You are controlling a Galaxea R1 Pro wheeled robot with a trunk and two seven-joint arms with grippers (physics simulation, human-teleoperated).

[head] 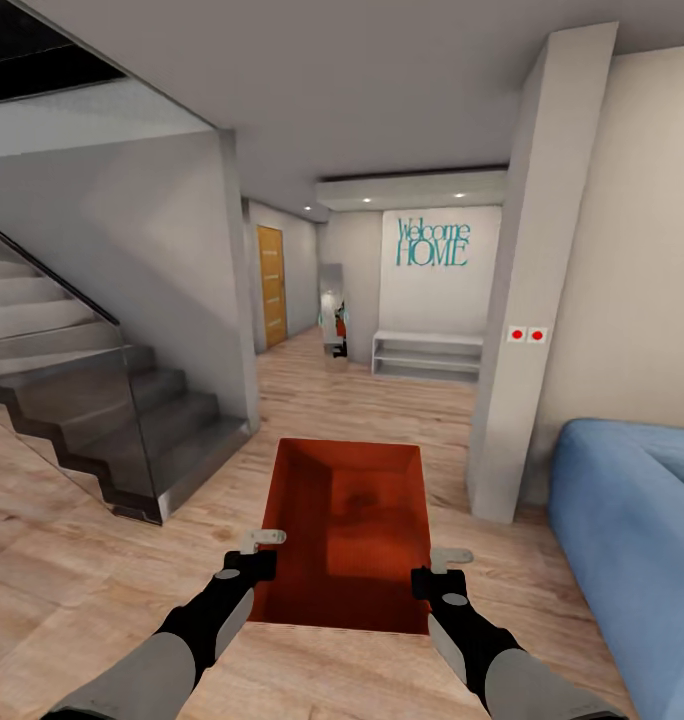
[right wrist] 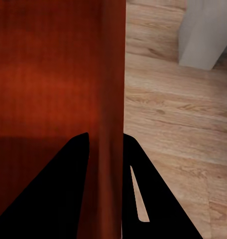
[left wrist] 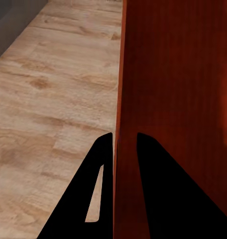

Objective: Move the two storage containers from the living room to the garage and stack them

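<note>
We see the left gripper and right gripper each clamped on a side wall of one orange-red storage container, held level above the wood-plank floor; its long axis runs away from us toward the hallway; wrist views show fingers straddling the walls; head view adds staircase, blue sofa, pillar.
</note>
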